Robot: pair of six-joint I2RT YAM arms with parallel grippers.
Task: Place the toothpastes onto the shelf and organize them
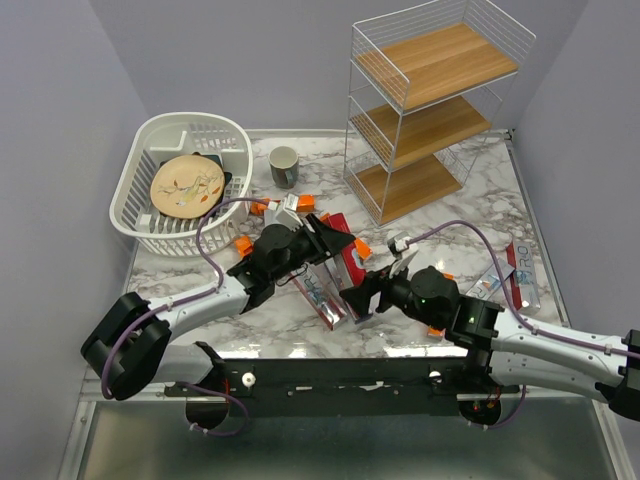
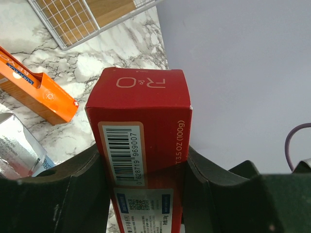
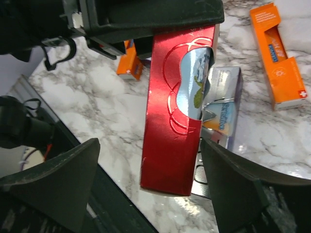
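Note:
A red toothpaste box [image 1: 346,262] hangs above the marble table, between both arms. My left gripper [image 1: 322,238] is shut on its far end; in the left wrist view both fingers [image 2: 82,179] press the box's [image 2: 141,121] sides. My right gripper [image 3: 148,150] stands open around the near end of the red box [image 3: 177,102], with a gap on each side. A silver-grey box [image 1: 320,290] lies under them, seen again as the silver box [image 3: 223,104]. Orange boxes [image 1: 243,243] lie close by, one orange box [image 3: 279,68] further off. The shelf [image 1: 430,100] stands at the back right, its boards bare.
A white dish basket [image 1: 225,135] with a plate stands at the back left, and a grey cup [image 1: 284,165] sits beside it. More toothpaste boxes [image 1: 520,270] lie by the right edge. The right arm's cable loops above the table at the right.

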